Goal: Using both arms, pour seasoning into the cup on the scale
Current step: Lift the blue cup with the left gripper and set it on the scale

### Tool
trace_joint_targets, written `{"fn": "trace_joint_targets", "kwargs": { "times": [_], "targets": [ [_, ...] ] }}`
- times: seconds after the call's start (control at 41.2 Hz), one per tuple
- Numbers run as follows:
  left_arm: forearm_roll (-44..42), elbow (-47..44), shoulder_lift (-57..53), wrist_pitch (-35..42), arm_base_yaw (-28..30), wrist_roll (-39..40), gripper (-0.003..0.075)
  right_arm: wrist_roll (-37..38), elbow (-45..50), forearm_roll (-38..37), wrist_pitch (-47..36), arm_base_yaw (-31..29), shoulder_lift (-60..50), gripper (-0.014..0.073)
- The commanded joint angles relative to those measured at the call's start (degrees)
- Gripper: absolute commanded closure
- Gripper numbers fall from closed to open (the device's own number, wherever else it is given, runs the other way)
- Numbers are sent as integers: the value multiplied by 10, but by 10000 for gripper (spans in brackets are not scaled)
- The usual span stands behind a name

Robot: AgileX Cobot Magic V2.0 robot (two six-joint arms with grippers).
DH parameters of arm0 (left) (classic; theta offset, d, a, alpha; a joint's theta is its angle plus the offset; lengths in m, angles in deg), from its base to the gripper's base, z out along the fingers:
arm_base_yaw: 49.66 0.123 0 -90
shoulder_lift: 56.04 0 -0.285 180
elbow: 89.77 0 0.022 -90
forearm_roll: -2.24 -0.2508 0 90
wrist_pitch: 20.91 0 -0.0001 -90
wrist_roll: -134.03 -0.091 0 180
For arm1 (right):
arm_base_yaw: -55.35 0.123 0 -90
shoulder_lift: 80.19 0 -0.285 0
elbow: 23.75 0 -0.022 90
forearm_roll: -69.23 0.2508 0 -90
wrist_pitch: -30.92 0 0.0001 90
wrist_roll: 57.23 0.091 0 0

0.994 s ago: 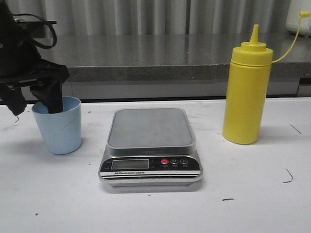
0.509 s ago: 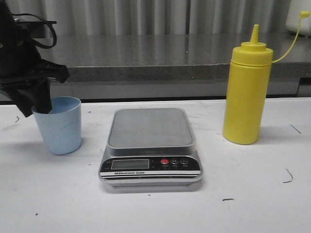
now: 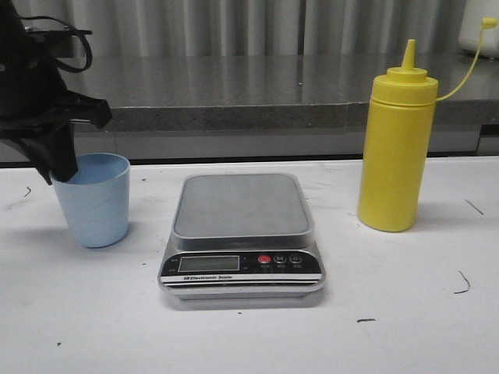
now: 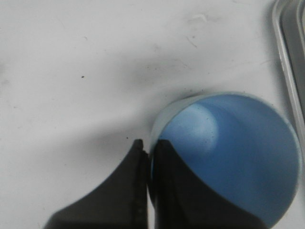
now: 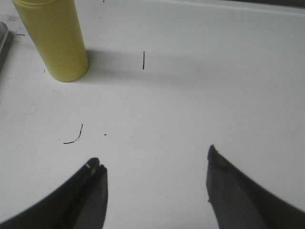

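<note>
The pale blue cup (image 3: 95, 201) stands on the white table left of the scale (image 3: 242, 206). My left gripper (image 3: 62, 167) is shut on the cup's left rim. In the left wrist view one finger is inside the cup (image 4: 228, 152) and one outside, with the gripper (image 4: 150, 143) pinching the wall. The yellow seasoning bottle (image 3: 396, 148) stands upright right of the scale, its cap hanging open on its tether. My right gripper (image 5: 155, 160) is open and empty above bare table, short of the bottle (image 5: 55, 38). It is out of the front view.
The scale's platform is bare; its edge shows in the left wrist view (image 4: 288, 62). A grey stone ledge (image 3: 257, 93) runs along the back of the table. Small dark marks dot the white tabletop (image 3: 234, 335).
My left gripper's fingers have closed from straddling the cup's rim to pinching its left wall. The cup, scale and bottle stay where they were.
</note>
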Motion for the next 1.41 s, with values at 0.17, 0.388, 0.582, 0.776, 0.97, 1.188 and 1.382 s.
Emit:
{"fn": "trace_joint_targets", "kwargs": {
  "times": [0.17,0.388,0.582,0.776,0.97,1.188,1.382],
  "targets": [
    [4,116,-58,-57,-38,1,740,-3,-19,-4,-32,-3,3,118],
    [4,199,-42,-73,-104,4,740,-3,-19,-4,-32,-3,3,118],
    [6,258,7,-81,-142,20,741,-3,-19,-4,-32,-3,3,118],
    [14,295,59,-100,-164,21,740,-3,-19,-4,-32,-3,3,118],
    [18,299,86,-99,-168,21,740,-3,-19,-4,-32,-3,3,118],
    [18,299,101,-100,-168,21,739,-3,-19,-4,-32,-3,3,118],
    [18,299,113,-102,-168,21,654,-3,-19,-4,-32,-3,3,118]
  ]
}}
